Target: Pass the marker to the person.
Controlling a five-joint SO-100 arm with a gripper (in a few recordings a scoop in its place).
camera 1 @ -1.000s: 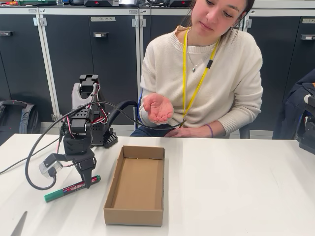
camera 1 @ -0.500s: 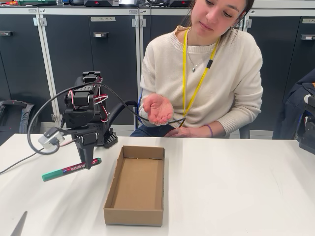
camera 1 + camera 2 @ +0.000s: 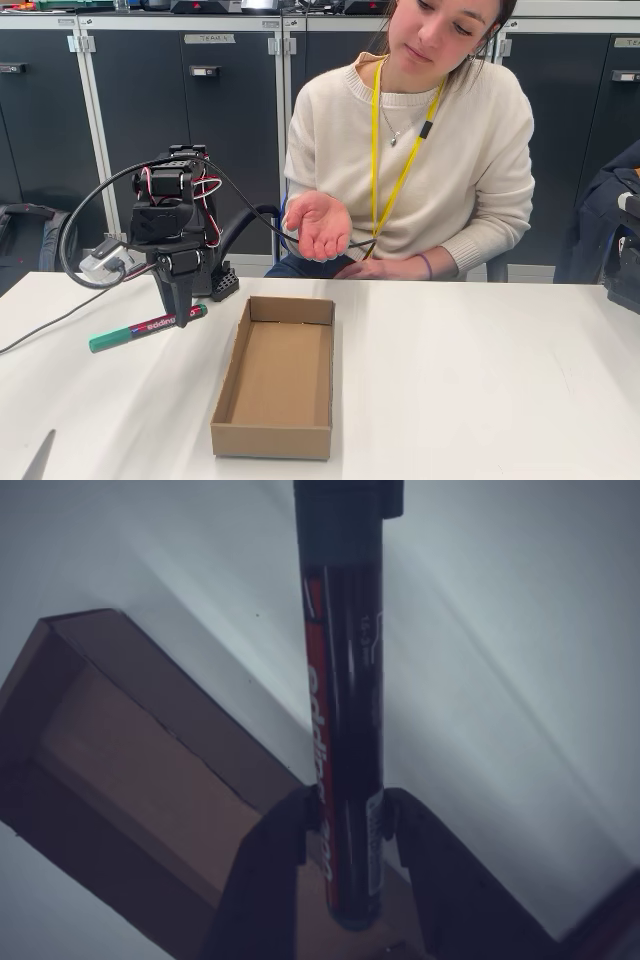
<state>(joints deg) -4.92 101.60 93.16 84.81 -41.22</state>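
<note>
The white table (image 3: 480, 380) carries my black arm at its left side in the fixed view, and behind its far edge sits the person in a cream knit sweater with a yellow lanyard (image 3: 440, 170), one open palm (image 3: 320, 225) held up and waiting above the table's edge. Between us on the table lies a shallow brown cardboard box (image 3: 275, 375), open and with nothing in it. My hand (image 3: 181, 318) points downward and is clamped on the slim marker with a green cap and a dark red label printed in white (image 3: 147, 328), gripping it near one end; the wrist view shows both fingers (image 3: 268, 870) pressed against the barrel. The marker hangs roughly level, clear of the table, its green cap sticking out to the left. So I judge the pickup done and the lift under way; what is left is carrying the marker over to that waiting palm, well apart from my hand, and letting go there.
</note>
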